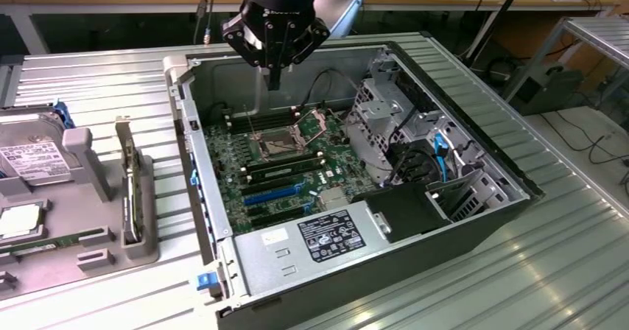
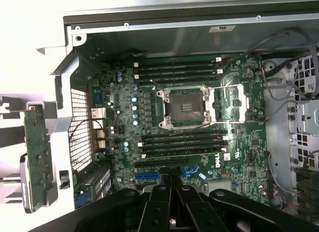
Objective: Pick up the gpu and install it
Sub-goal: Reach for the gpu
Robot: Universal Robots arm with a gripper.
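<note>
The gpu [image 1: 129,197] stands on its long edge in a slot of the grey holder [image 1: 147,245], on the exterior view's left of the open case [image 1: 187,149]. Its silvery bracket is at the end farther from the camera. It sits near the case wall but apart from it, and nothing touches it. In the wrist view the gpu [image 2: 36,152] lies just outside the case [image 2: 199,25], with its green component side showing.

Farther to the exterior view's left on the same holder lies a hard drive [image 1: 29,160] with a white label. A green memory stick [image 1: 54,241] lies flat nearer the camera.

The gripper [image 1: 273,76] hangs over the far end of the case, above the motherboard [image 1: 294,160] and well apart from the gpu. Its jaws are pressed together and hold nothing. From the wrist, the gripper [image 2: 169,178] shows its closed tips against the motherboard [image 2: 239,157], close to the blue slots [image 2: 147,175].

The case lies on its side on a ribbed metal table [image 1: 99,79] with its side panel off. The CPU socket [image 1: 280,142] sits mid-board, and dark slots run alongside it. In the wrist view the CPU socket [image 2: 184,105] is open. A labelled power supply [image 1: 329,234] fills the near corner. A metal drive cage [image 1: 384,113] stands on the exterior view's right of the board.
</note>
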